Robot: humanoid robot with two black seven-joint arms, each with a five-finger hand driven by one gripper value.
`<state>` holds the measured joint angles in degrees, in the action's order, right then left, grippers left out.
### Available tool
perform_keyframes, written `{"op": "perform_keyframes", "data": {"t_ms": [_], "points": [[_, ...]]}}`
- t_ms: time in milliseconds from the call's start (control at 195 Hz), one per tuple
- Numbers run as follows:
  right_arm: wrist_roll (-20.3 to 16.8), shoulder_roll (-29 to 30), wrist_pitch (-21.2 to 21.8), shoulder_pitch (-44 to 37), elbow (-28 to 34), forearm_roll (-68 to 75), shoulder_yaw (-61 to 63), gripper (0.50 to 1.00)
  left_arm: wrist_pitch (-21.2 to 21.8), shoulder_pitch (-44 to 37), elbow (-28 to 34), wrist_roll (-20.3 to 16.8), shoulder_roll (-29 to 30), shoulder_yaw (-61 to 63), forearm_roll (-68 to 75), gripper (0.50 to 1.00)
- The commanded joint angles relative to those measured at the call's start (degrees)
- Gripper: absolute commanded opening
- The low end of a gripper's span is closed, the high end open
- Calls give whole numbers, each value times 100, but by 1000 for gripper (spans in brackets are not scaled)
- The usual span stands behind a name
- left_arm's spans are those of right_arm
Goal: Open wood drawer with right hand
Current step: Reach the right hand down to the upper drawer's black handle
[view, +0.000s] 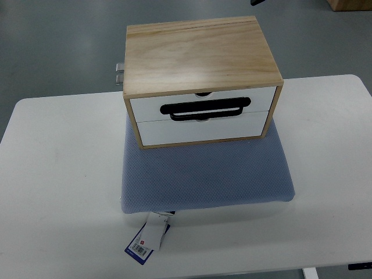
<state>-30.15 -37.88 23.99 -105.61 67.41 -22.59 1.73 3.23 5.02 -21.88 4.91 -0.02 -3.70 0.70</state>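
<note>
A light wood drawer box (200, 55) stands on a blue-grey cushion (203, 174) in the middle of the white table (52, 192). Its front faces me and shows two white drawer fronts, an upper one (203, 100) and a lower one (200, 129), both shut flush with the frame. A black bar handle (204, 108) lies across the seam between them. Only a black fingertip of a robot hand appears at the top edge of the top view, right of the middle.
A paper tag (148, 239) hangs off the cushion's front edge onto the table. A small metal fitting (119, 74) sticks out at the box's back left. Grey floor lies beyond the table's far edge.
</note>
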Motion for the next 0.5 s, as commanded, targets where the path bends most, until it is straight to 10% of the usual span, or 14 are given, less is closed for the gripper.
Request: {"op": "perform_keyframes", "data": {"t_ms": [0,497], "points": [[-485,220,-96,-698,615,677,-657,940,3,-1,9,1,2,1,0,1000],[-485,2224,-1643,-1049,1424,2822,-1175,940,3,8,44,1,2,-17,-27,1000]]}}
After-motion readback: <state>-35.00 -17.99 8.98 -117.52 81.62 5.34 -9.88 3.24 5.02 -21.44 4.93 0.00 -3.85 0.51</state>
